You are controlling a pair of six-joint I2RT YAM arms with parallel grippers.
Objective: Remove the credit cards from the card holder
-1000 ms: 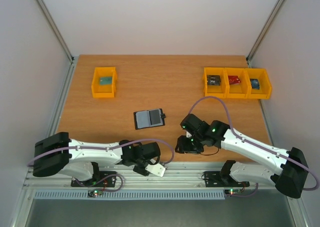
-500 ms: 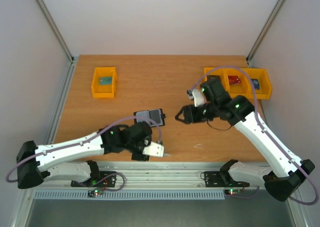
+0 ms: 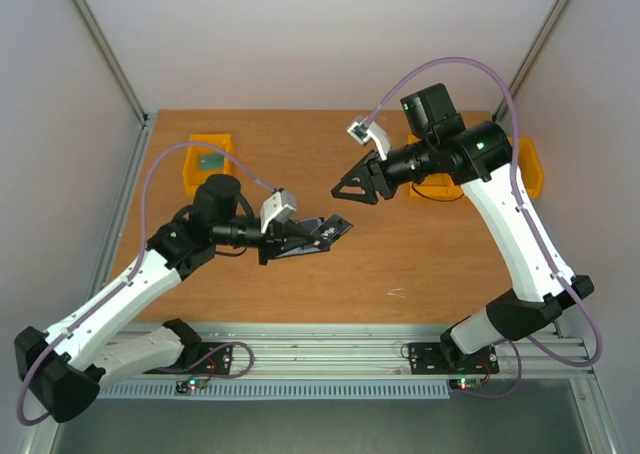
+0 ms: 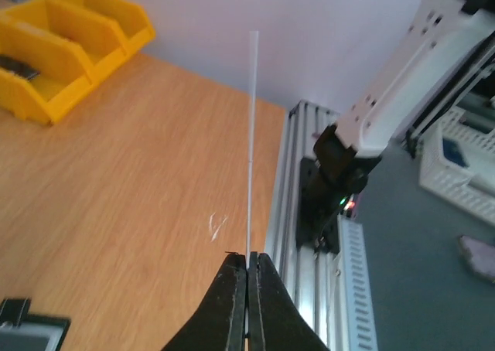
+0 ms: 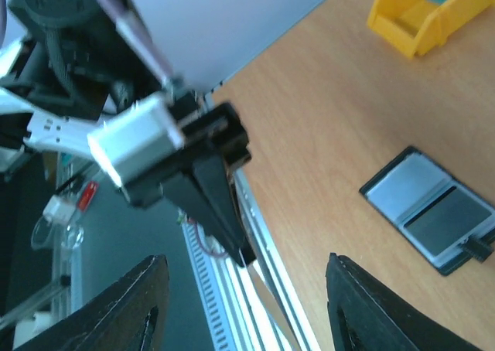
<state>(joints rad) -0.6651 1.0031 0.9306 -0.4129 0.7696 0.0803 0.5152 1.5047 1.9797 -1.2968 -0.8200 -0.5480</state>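
Two grippers in shot. What's the L one doing?

L gripper (image 4: pixel 247 260) is pressed tight on a card (image 4: pixel 250 134), pinched by one end btw the fingertips. Its wrist cam sees the card edge-on: just a thin pale line sticking straight out past the tips. Card's up in the air, off the table (image 3: pixel 430 264).

And the R?

R gripper (image 3: pixel 348 189) is spread wide, nothing btw the fingers. It's up high over the middle of the table, facing the L gripper. They're near each other but not touching.

Where's the wallet?

Wallet (image 5: pixel 429 212) lies flat and open on the wood, blue-grey pockets up, small black tab sticking out at one side. In the R wrist cam it sits off to the side of the L gripper's fingers, well apart from them. From the top cam it's mostly hidden under the L gripper.

Any card left in it?

Can't tell. One pocket looks darker than the other, but it's too small to say if that's a card.

Other stuff?

Yellow bin (image 3: pixel 208 164) at the far left of the table, and a row of bins (image 3: pixel 530 174) at the far right, partly behind the R arm. Small items inside, too small to name.
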